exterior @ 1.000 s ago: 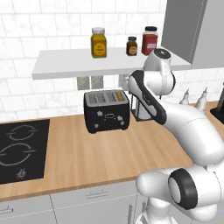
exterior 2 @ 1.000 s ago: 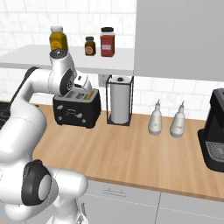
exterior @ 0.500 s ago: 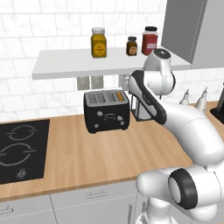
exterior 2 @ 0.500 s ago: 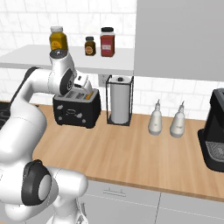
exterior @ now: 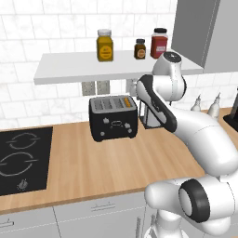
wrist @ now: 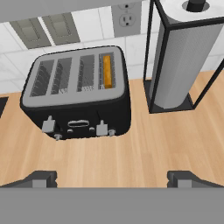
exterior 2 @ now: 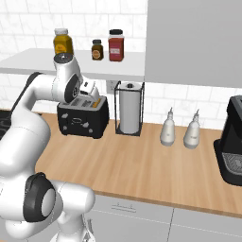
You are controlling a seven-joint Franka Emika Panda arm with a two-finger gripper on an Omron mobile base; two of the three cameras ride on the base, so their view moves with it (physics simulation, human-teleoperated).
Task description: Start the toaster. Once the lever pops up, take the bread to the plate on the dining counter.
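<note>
Black toaster [wrist: 78, 94] waits on the wooden bench [wrist: 144, 148], bread [wrist: 106, 71] sunk in its rightmost slot.
Fingers [wrist: 179, 178] hover above, spread wide and empty; best to hold still and wait for the right lever [wrist: 101, 127] to pop up, well apart from the paper-towel stand [wrist: 183, 57].

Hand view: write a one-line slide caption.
Open hand above the wood counter, facing the black toaster with bread in its rightmost slot, paper towel holder beside it.
</note>
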